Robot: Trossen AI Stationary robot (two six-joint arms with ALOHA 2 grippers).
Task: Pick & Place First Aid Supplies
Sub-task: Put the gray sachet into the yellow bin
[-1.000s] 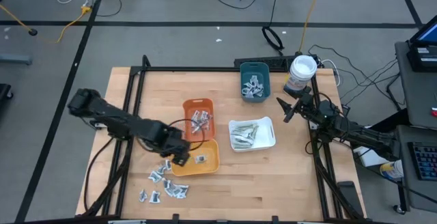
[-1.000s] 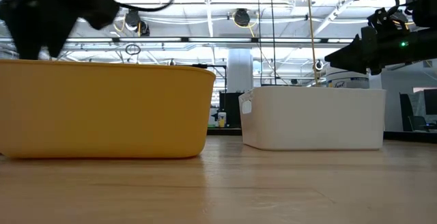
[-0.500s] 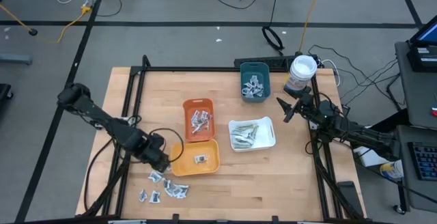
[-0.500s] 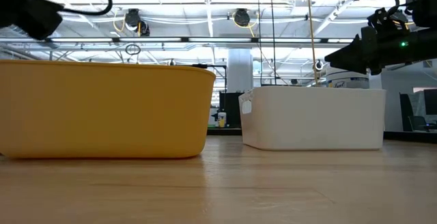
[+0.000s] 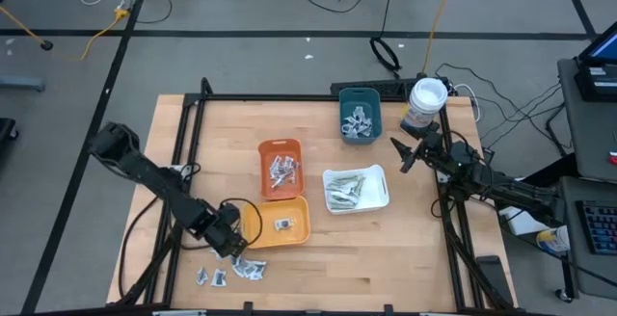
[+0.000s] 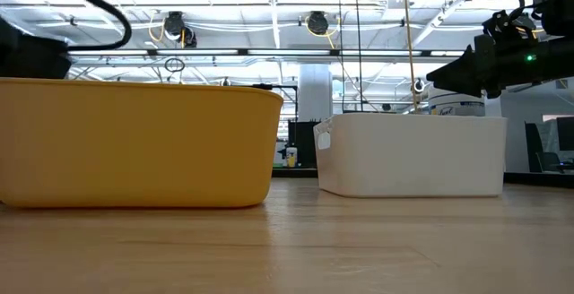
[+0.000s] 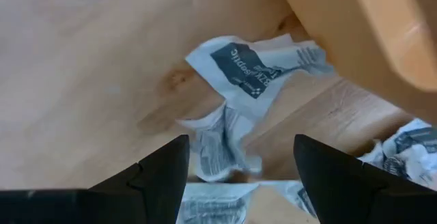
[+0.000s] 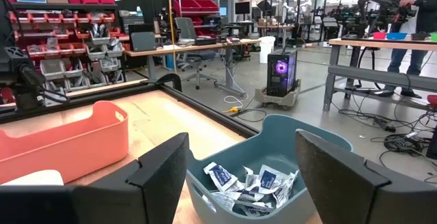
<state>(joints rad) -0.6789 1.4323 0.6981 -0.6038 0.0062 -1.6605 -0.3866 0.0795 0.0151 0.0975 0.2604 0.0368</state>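
Several loose first aid supplies, crumpled silvery-white packets (image 5: pixel 239 266) with blue marks, lie on the wood near the table's front left. My left gripper (image 5: pixel 229 243) points down over them, just left of the yellow tray (image 5: pixel 294 231), and is open. In the left wrist view its fingers stand on either side of two crumpled packets (image 7: pixel 254 65), (image 7: pixel 217 147) and above them. One packet (image 5: pixel 283 224) lies in the yellow tray. My right gripper (image 5: pixel 398 158) waits open and level at the table's right, aimed at the teal tray (image 8: pixel 321 138) of packets.
An orange tray (image 5: pixel 281 148) with packets stands behind the yellow one. A white tray (image 5: pixel 378 193) holds pale strips, and the teal tray (image 5: pixel 359 97) is at the far side. A white tub (image 5: pixel 424 102) stands at the far right corner. Bare wood lies at the near right.
My left gripper has gone from over the yellow tray's left rim toward the table's near left and down, ending low over the loose packets. Its fingers have stayed open. In the low view it has left the picture to the left.
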